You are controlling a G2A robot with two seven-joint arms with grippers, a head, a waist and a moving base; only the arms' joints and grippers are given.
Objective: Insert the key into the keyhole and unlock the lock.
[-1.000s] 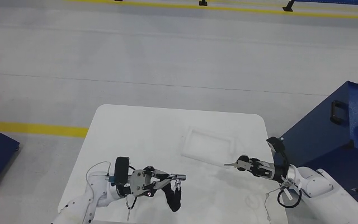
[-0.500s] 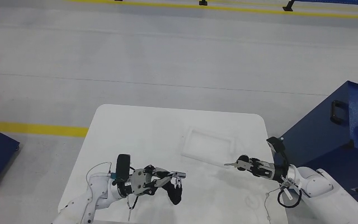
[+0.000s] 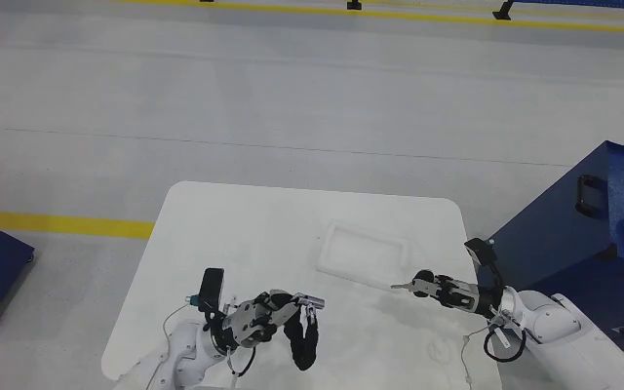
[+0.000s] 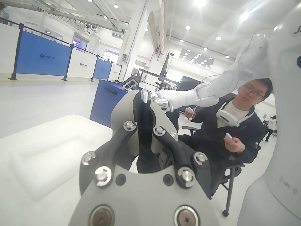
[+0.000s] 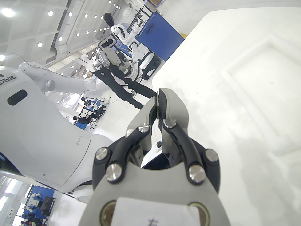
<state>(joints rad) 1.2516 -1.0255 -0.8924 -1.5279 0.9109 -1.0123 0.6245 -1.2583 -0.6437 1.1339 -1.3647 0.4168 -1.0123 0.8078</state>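
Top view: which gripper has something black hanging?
The left gripper: a black strap hangs from the lock it clamps; the right gripper pinches only a thin key.

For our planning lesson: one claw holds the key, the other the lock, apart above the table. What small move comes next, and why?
Probably keep turning the left claw and its lock to bring the keyhole round to the key, holding the right claw still: both are gripped, the key points toward the lock, and a gap separates them.
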